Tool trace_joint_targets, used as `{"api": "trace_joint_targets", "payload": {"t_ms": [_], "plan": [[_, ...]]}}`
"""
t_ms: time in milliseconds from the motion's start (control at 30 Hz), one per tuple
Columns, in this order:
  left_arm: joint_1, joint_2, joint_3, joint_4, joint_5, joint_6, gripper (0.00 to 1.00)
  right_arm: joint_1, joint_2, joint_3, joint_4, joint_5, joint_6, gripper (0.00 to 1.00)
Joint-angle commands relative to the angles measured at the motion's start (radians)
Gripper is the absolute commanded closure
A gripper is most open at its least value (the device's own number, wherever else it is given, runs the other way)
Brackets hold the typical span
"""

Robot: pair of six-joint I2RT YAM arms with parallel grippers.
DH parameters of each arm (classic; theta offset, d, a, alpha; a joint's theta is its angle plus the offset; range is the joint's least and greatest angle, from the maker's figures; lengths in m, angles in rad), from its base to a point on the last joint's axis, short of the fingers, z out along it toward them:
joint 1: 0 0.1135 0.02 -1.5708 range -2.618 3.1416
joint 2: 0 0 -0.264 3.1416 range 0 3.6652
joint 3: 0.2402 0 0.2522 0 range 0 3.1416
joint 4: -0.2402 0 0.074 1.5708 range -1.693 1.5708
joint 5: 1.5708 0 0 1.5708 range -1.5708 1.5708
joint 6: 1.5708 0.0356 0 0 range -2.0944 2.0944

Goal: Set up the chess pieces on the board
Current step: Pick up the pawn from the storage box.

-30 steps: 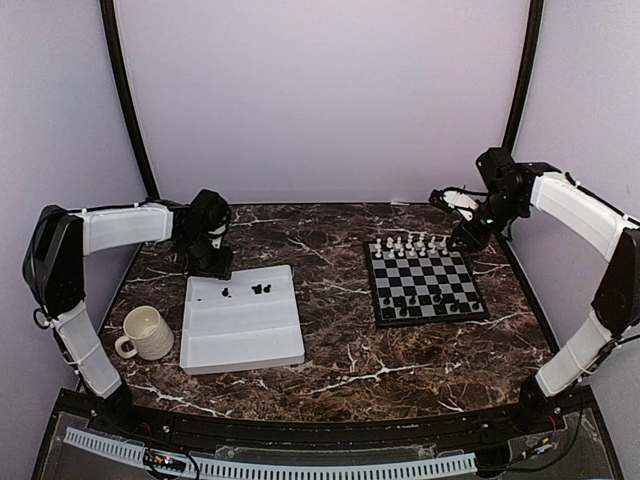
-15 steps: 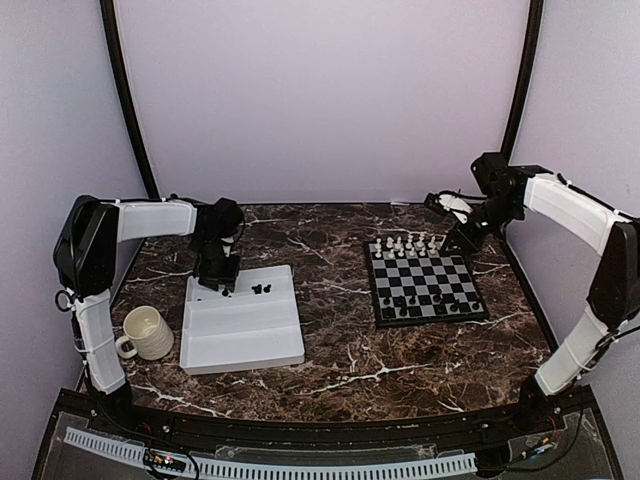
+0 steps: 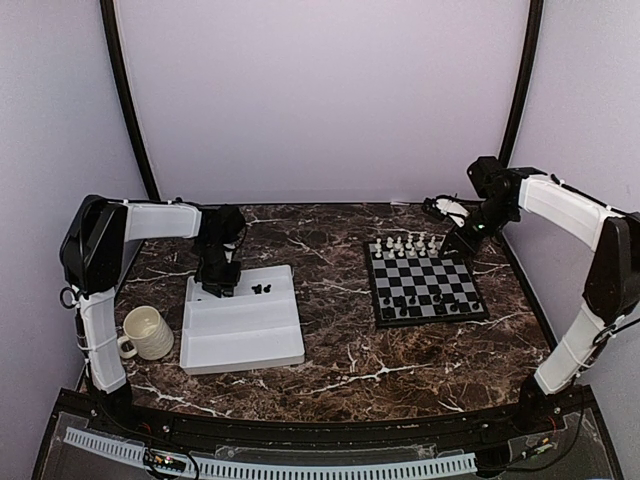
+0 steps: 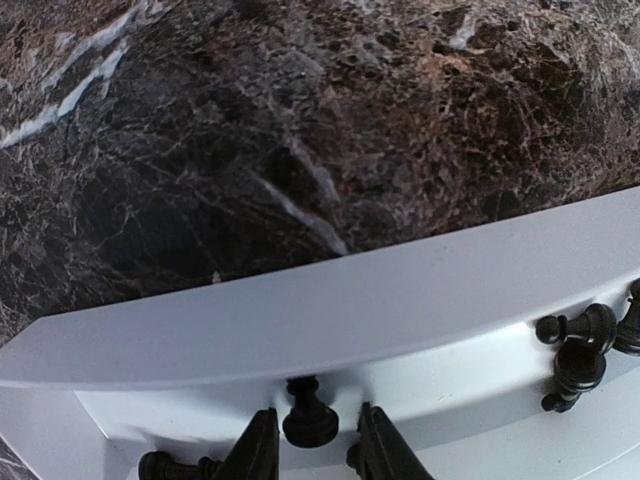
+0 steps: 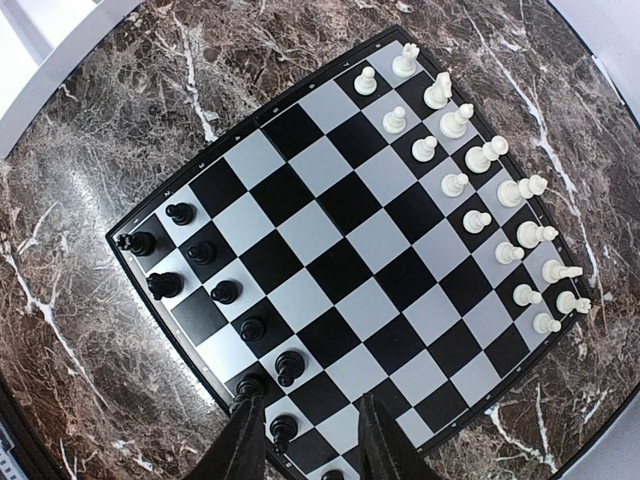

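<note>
The board lies right of centre, with white chess pieces along its two far rows and several black chess pieces along the near side. More black pieces lie in the white tray. My left gripper is low in the tray's back-left corner. In the left wrist view the left gripper is open, its fingers either side of a black piece lying by the tray wall, with small gaps on both sides. My right gripper hovers open and empty above the board's far right. In the right wrist view the right gripper is over the board.
A cream mug stands left of the tray. In the left wrist view, other black pieces lie in the tray to the right, and one lies at the lower left. Dark marble table lies between tray and board.
My left gripper has moved down into the tray's back-left corner, around a black piece. My right arm has drawn back slightly to the left.
</note>
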Motion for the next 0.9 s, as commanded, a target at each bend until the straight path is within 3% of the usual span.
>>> {"api": "trace_joint_targets", "payload": {"t_ms": [0, 867], "plan": [[0.007, 0.010, 0.021, -0.003, 0.014, 0.011, 0.70, 0.002, 0.006, 0.007, 0.013, -0.010, 0.000, 0.67], [0.033, -0.003, -0.021, 0.053, -0.085, 0.103, 0.85, 0.021, -0.006, 0.021, 0.000, -0.041, 0.063, 0.68]]}}
